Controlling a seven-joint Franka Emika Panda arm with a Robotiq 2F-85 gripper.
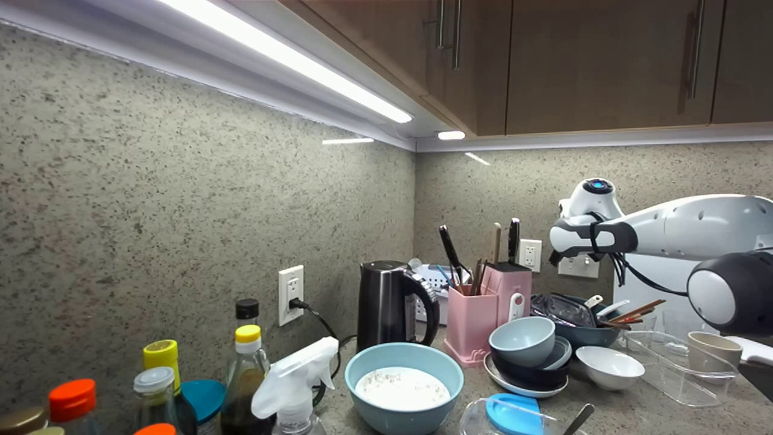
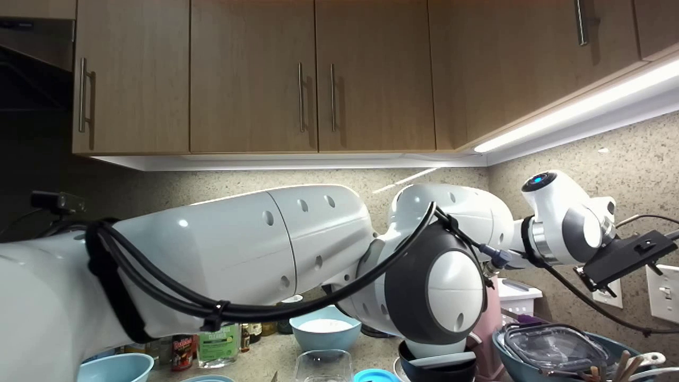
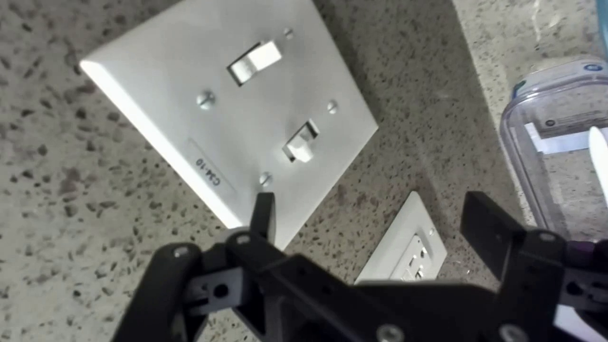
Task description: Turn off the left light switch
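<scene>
Claw (image 3: 371,210) near stubby switches (image 3: 266,55) (speckled wall (image 3: 61,199)).

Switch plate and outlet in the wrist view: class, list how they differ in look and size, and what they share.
The switch plate is wider than the outlet.
The switch plate carries two toggles; the outlet has socket slots.
The switch plate bears a printed label; none shows on the outlet, though the gripper hides part of it.
Shared: both are white and sit on the speckled wall.
</scene>
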